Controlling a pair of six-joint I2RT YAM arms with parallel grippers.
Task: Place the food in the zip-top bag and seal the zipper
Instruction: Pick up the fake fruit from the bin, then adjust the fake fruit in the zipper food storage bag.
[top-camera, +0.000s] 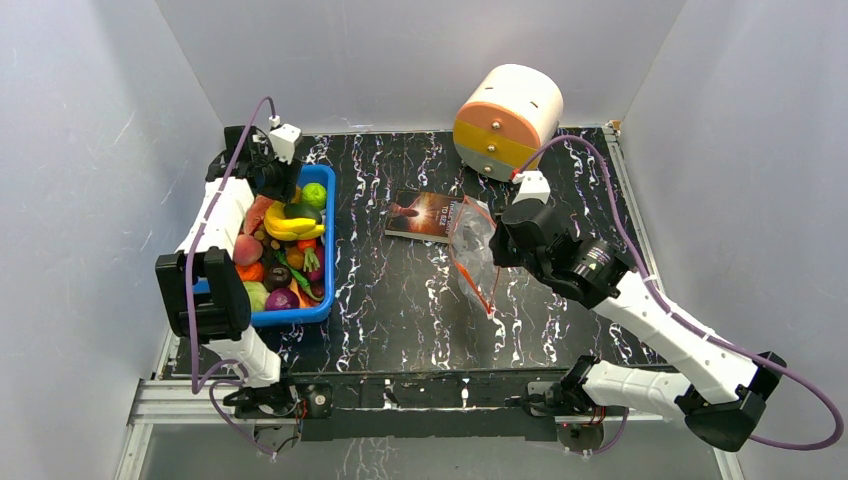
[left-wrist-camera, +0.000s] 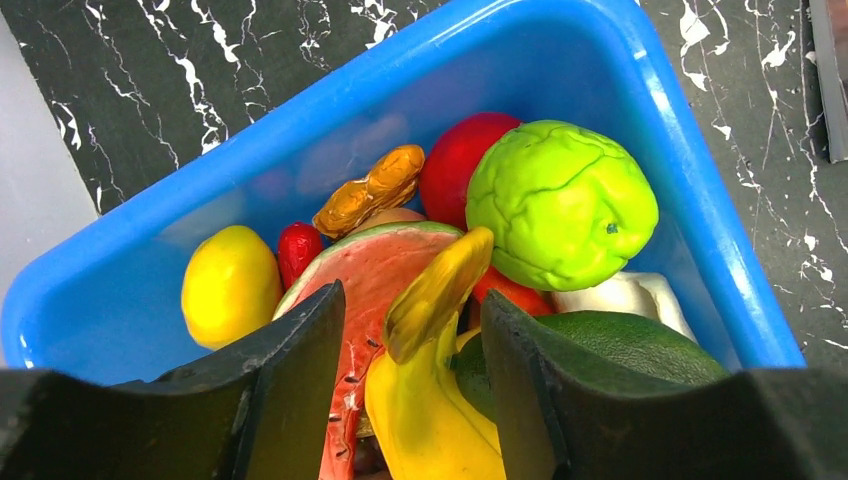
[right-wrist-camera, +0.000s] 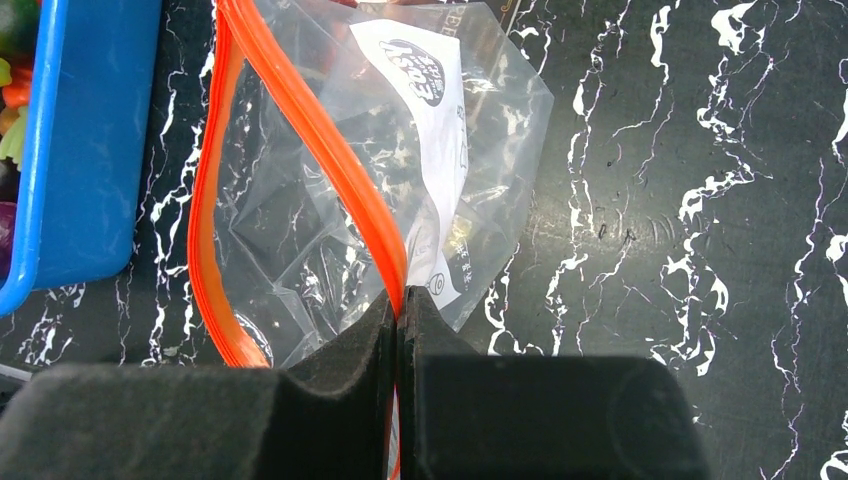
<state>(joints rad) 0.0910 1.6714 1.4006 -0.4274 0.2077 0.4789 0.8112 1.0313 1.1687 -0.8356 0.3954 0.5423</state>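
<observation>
Overhead looks down; close wrist views share the blue bin (left-wrist-camera: 560, 60).

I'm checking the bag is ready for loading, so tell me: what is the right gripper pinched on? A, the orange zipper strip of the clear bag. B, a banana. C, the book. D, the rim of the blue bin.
A: in the right wrist view the right gripper is shut on the zipper of the zip-top bag, whose mouth gapes open.
</observation>
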